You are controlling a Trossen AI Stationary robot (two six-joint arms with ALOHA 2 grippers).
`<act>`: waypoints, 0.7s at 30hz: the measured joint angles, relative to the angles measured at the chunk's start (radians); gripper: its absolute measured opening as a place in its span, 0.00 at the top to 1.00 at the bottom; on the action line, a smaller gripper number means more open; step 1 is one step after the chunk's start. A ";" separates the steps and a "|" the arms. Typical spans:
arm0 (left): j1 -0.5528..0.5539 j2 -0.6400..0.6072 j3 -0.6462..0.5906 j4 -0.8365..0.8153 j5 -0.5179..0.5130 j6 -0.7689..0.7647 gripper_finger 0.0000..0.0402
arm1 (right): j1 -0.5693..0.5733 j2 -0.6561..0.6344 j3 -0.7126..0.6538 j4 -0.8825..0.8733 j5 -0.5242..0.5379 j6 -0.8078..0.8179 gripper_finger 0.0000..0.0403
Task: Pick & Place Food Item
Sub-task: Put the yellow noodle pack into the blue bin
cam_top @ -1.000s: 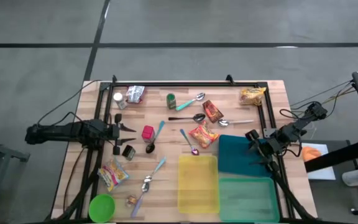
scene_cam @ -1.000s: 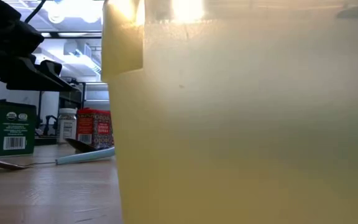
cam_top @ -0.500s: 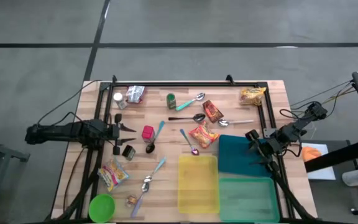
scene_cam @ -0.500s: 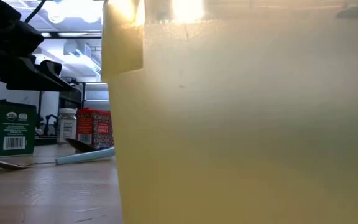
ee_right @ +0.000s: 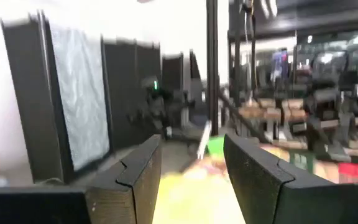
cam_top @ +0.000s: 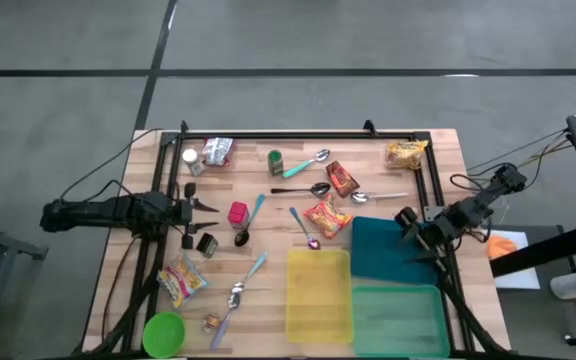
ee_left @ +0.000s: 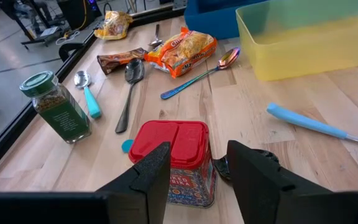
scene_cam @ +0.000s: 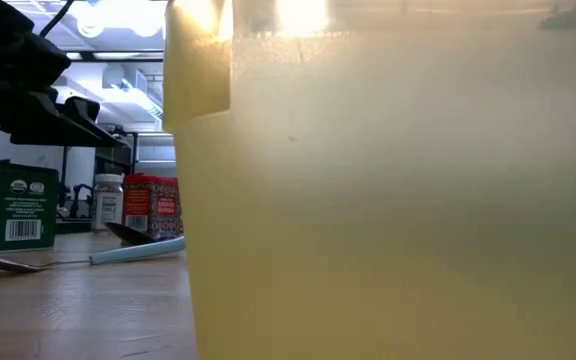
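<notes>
No wording reads clearly; the green box [scene_cam: 10, 207] seems to bear an organic seal.

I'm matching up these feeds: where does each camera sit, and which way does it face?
High: overhead, straight down; both arms, left gripper, right gripper.
Low: table height, blocked by the yellow bin; an arm above.
Left wrist: past its open fingers at the red-lidded tin.
Right wrist: faces the room.
Shared: tin, yellow bin.
</notes>
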 joint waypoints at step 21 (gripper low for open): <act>0.000 0.000 0.000 0.000 0.000 0.000 0.60 | -0.002 0.375 0.547 -0.476 0.628 0.062 0.57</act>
